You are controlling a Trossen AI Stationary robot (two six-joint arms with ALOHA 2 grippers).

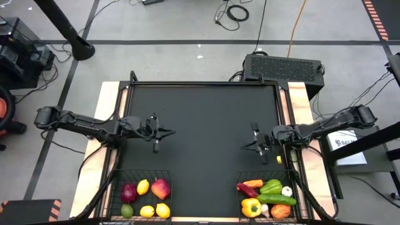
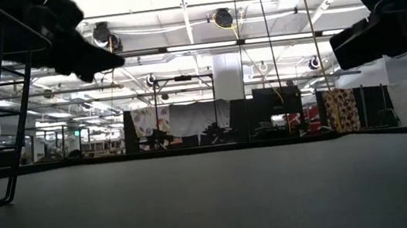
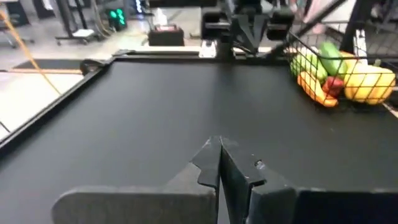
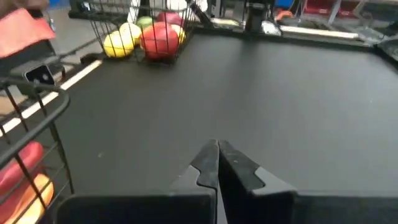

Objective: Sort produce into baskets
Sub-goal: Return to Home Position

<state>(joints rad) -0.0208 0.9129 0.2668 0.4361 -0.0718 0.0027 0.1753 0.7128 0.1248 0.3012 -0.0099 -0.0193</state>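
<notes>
Two black wire baskets stand at the table's near edge. The left basket (image 1: 144, 172) holds a purple onion (image 1: 129, 192), a red apple (image 1: 160, 187), a lime (image 1: 127, 210) and lemons (image 1: 147, 211). The right basket (image 1: 250, 175) holds a red chili (image 1: 245, 189), a green pepper (image 1: 271, 186), a cucumber (image 1: 275, 199), a yellow pepper (image 1: 250, 207) and garlic (image 1: 287, 191). My left gripper (image 1: 172, 132) (image 3: 219, 144) hangs shut over the mat's left side, pointing toward the middle. My right gripper (image 1: 245, 147) (image 4: 216, 147) hangs shut over the right side, facing it. Neither holds anything.
The black mat (image 1: 206, 112) lies bare between the two grippers and back to the far edge. A black grilled box (image 1: 284, 65) stands beyond the table's far right corner. Wooden strips (image 1: 107, 106) border the mat on both sides.
</notes>
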